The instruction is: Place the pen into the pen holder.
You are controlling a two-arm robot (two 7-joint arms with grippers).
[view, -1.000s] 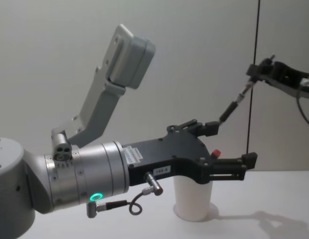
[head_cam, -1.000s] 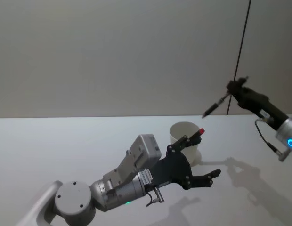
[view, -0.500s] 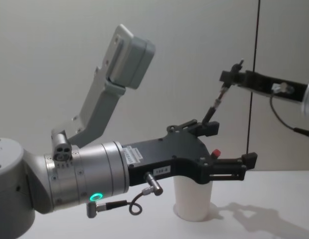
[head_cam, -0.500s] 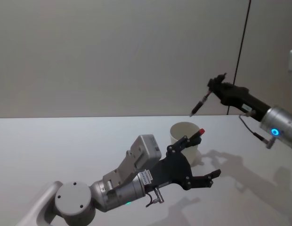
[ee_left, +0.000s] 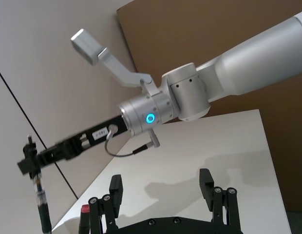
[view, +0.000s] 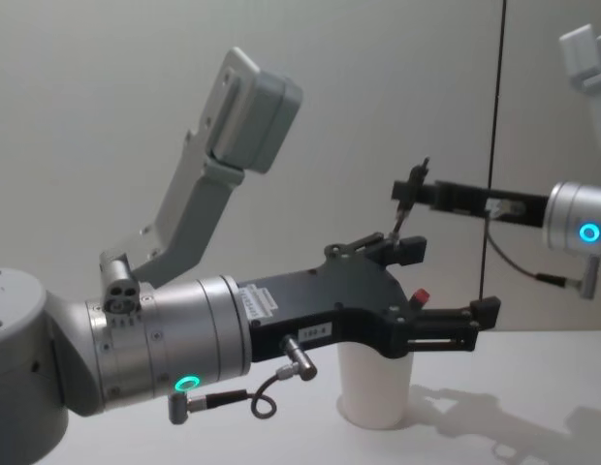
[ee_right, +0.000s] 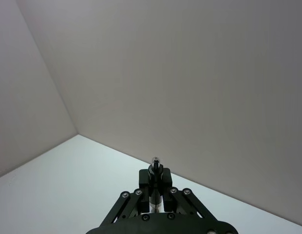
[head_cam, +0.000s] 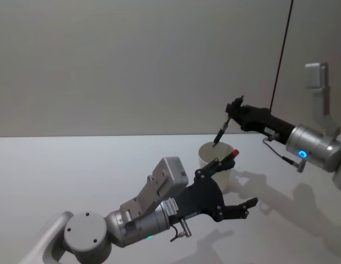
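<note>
One pen (head_cam: 220, 133) hangs clamped in the right end effector (head_cam: 234, 110), above the pen holder (head_cam: 216, 163).

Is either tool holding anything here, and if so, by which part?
The right tool grips the pen near its top end, tip hanging over the pen holder. The left tool is open, holding nothing.

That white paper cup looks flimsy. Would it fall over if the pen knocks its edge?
Probably yes. The paper cup looks thin, light and tall for its narrow base, so it likely tips easily. The right hand holds the pen tilted over the rim, so a sideways nudge seems possible.
</note>
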